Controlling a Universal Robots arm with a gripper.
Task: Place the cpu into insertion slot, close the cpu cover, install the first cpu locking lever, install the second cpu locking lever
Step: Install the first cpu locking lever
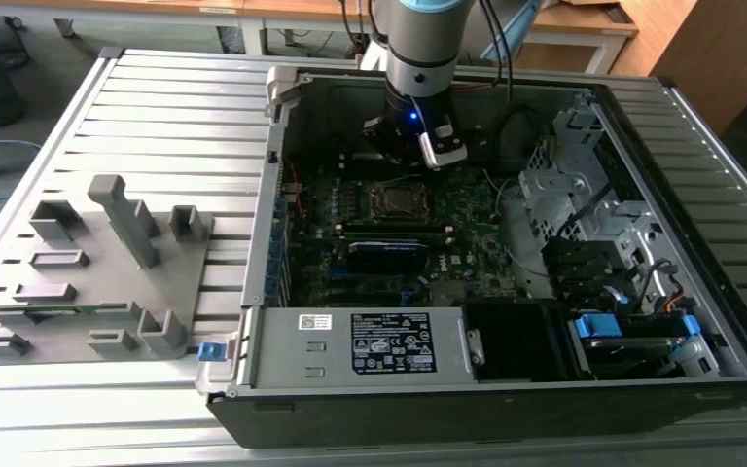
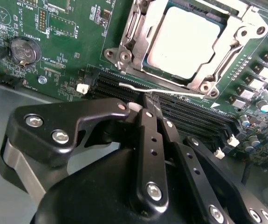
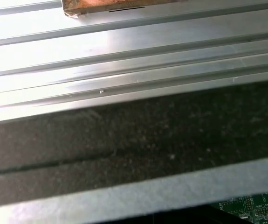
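We start with the ribbed metal tabletop (image 1: 166,107), which carries an open computer case (image 1: 254,282) lying on its side so the inside faces up and can be reached from above. On the exterior view's left of the case stands a grey holder block (image 1: 88,282), and we judge it is there to park parts. The power box (image 1: 373,345) with its white label fills the near edge of the case. The arm (image 1: 419,39) comes down from the far side into the case, over the green board (image 2: 64,28).

The claw (image 2: 145,100) hangs low at the far edge of the socket (image 1: 397,199), and its two black fingers are drawn together. In the second wrist view their tips meet right at the thin silvery lever (image 2: 171,92), which runs along the socket's edge between the socket and the long black memory slots (image 2: 189,119). We cannot tell if the wire is pinched or only pushed. A narrow closed tip suits so thin a rod.

The cover (image 2: 138,32) lies flat over the socket, framing the chip (image 2: 182,39). The chip sits inside the socket, its pale metal top showing through the cover's window, so we judge the work is at the lever stage
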